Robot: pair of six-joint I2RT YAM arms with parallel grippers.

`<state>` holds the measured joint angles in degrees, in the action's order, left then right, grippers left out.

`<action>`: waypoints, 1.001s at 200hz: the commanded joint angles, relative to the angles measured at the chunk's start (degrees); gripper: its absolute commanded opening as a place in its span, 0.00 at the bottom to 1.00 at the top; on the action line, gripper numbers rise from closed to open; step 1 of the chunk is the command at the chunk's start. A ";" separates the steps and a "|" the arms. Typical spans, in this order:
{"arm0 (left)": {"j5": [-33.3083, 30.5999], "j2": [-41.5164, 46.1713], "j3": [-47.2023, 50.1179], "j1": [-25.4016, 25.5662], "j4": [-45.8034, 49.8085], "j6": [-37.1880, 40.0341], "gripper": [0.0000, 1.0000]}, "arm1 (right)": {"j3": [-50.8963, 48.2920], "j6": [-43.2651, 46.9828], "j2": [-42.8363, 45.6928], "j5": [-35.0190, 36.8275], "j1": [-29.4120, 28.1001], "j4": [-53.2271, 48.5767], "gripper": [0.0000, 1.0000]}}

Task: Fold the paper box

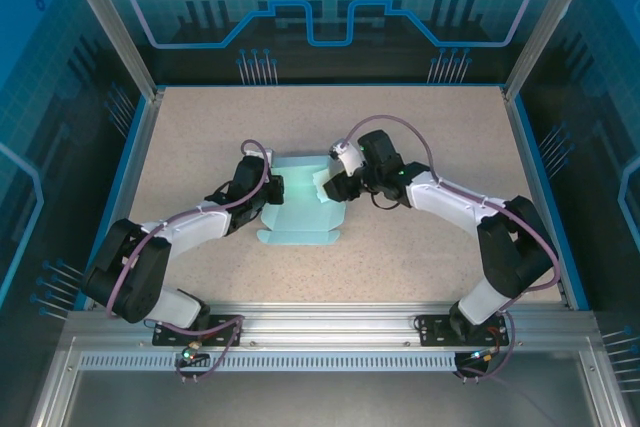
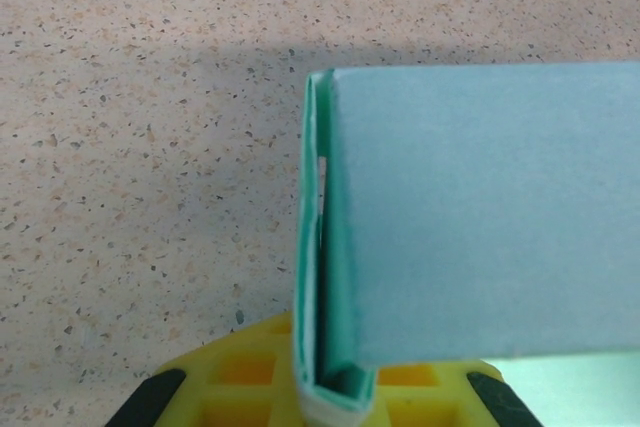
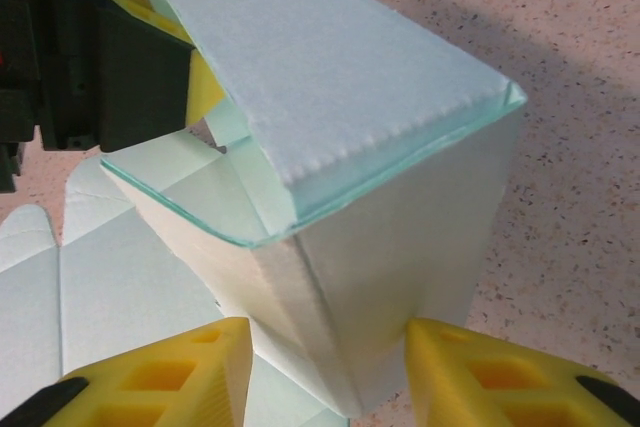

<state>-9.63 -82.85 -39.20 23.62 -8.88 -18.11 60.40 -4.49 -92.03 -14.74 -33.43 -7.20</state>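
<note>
The paper box (image 1: pixel 300 205) is pale light-blue card, partly raised, lying mid-table between both arms. My left gripper (image 1: pixel 270 190) is at its left side, shut on a doubled-over upright wall (image 2: pixel 318 247) that is pinched between the yellow fingers (image 2: pixel 250 387). A flap (image 2: pixel 480 207) spreads to the right of that wall. My right gripper (image 3: pixel 330 347) straddles a standing corner of the box (image 3: pixel 400 237). Its right finger (image 3: pixel 490 377) touches the wall and its left finger (image 3: pixel 160 377) sits just beside it. The left gripper (image 3: pixel 110 57) holds the left wall.
The speckled beige tabletop (image 1: pixel 430 137) extends around the box on all sides. Blue rails (image 1: pixel 536 177) edge the table, with glass panels behind. Flat flaps of the sheet (image 3: pixel 60 287) lie on the table below my right gripper.
</note>
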 commanded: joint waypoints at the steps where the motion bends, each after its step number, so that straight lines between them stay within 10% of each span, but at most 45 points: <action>1: 2.55 1.63 0.16 0.43 -0.78 -0.18 0.12 | -0.52 -0.36 0.54 2.26 -2.51 4.16 0.44; 200: 3.72 2.59 0.70 0.86 -0.87 -1.02 0.12 | 5.74 -8.08 -8.00 36.03 -13.16 3.74 0.36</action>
<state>-10.74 -82.76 -38.72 23.35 -7.09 -18.13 63.29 -10.33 -97.84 18.06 -44.64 -5.13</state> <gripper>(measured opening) 0.125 0.366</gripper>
